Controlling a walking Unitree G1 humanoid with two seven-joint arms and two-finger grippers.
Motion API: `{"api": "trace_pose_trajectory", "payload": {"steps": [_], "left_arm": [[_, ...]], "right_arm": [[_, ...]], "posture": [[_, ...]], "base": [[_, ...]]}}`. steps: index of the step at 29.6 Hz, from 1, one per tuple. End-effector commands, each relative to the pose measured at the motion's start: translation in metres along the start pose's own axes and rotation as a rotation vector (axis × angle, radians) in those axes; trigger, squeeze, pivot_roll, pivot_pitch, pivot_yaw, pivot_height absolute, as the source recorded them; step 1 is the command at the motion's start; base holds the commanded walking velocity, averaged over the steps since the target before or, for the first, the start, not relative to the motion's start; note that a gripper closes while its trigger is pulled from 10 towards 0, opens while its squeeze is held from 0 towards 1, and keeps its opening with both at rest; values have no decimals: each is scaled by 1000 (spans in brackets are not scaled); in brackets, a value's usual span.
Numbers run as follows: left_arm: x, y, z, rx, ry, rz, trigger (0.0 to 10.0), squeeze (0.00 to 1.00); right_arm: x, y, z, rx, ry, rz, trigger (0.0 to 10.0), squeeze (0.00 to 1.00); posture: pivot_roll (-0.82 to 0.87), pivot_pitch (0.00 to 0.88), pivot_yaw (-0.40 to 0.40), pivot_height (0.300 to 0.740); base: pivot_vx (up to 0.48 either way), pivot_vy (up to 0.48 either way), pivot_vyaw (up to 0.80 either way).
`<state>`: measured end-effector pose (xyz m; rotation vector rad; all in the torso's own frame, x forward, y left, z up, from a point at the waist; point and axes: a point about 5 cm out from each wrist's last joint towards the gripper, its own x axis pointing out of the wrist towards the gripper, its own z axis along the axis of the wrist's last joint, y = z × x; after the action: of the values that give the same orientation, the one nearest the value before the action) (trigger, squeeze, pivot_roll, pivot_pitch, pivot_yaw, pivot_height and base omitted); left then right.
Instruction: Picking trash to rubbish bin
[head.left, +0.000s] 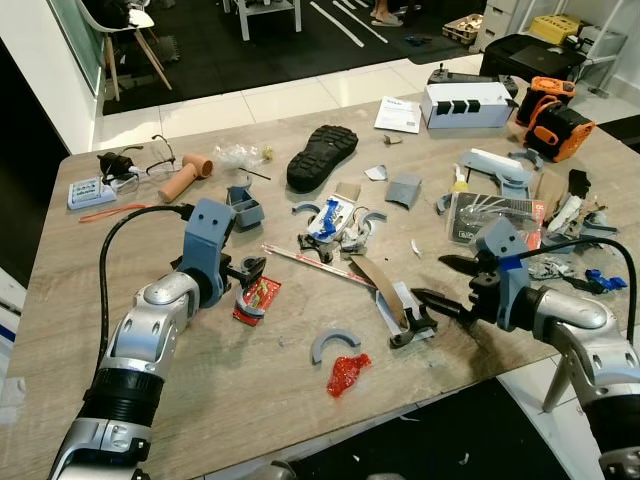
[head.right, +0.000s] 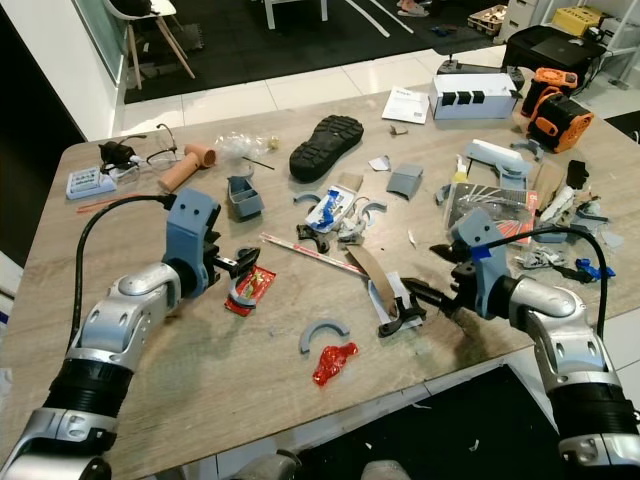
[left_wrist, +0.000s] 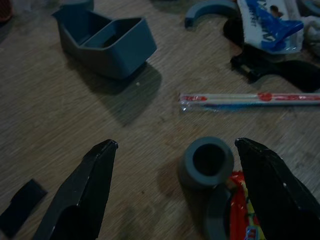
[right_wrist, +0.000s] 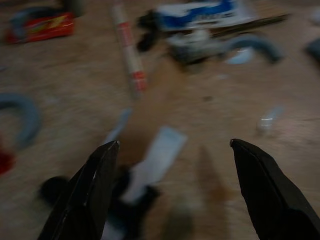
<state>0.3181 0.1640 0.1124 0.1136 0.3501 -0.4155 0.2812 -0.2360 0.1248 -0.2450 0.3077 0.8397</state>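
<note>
Litter is scattered over the wooden table (head.left: 90, 250). My left gripper (head.left: 248, 272) hovers open just above a red snack packet (head.left: 258, 298). In the left wrist view a small grey ring (left_wrist: 207, 162) lies between the open fingers (left_wrist: 90, 185), against the packet (left_wrist: 245, 220). My right gripper (head.left: 435, 280) is open near the table's front right, pointing at a brown and white strip with a black clip (head.left: 400, 312). The right wrist view is blurred, with the white strip (right_wrist: 155, 160) lying ahead of the open gripper (right_wrist: 174, 144). A crumpled red wrapper (head.left: 347, 373) and a grey arc (head.left: 333, 343) lie near the front edge.
A wrapped chopstick pair (head.left: 305, 260), a blue-white packet (head.left: 331, 215), a grey open box (head.left: 245, 208) and a black shoe sole (head.left: 322, 155) fill the middle. Tools, an orange device (head.left: 555, 120) and a white box (head.left: 465, 103) crowd the right and back.
</note>
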Motion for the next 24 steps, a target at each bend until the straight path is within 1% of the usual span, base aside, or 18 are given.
{"api": "trace_pose_trajectory", "payload": {"steps": [1, 3, 12, 17, 18, 21, 24], "left_arm": [[-4, 3, -2, 36, 23, 4, 10000, 0], [-4, 2, -2, 41, 27, 0, 10000, 0], [-4, -3, -3, 51, 35, -35, 10000, 0], [-5, -12, -4, 57, 42, -97, 10000, 0], [-5, -15, -5, 62, 49, -122, 10000, 0], [-5, -17, -6, 65, 53, -131, 10000, 0], [-3, -23, -8, 65, 60, -146, 10000, 0]], "right_arm": [[-1, 8, -2, 16, 15, 71, 10000, 0], [-3, 11, -4, 17, 29, 91, 10000, 0], [-3, 12, -4, 23, 46, 93, 10000, 0], [-4, 12, -6, 26, 62, 91, 10000, 0], [-4, 12, -6, 26, 66, 90, 10000, 0], [-4, 12, -7, 26, 68, 89, 10000, 0], [-4, 11, -8, 24, 79, 77, 10000, 0]], "posture": [[-86, 0, 41, 740], [-86, 0, 39, 740], [-87, 0, 40, 740], [-87, 0, 40, 740], [-87, 0, 40, 740], [-87, 0, 40, 740], [-87, 0, 40, 740]], "base": [[0, 0, 0], [0, 0, 0], [0, 0, 0], [0, 0, 0], [0, 0, 0], [0, 0, 0], [0, 0, 0]]}}
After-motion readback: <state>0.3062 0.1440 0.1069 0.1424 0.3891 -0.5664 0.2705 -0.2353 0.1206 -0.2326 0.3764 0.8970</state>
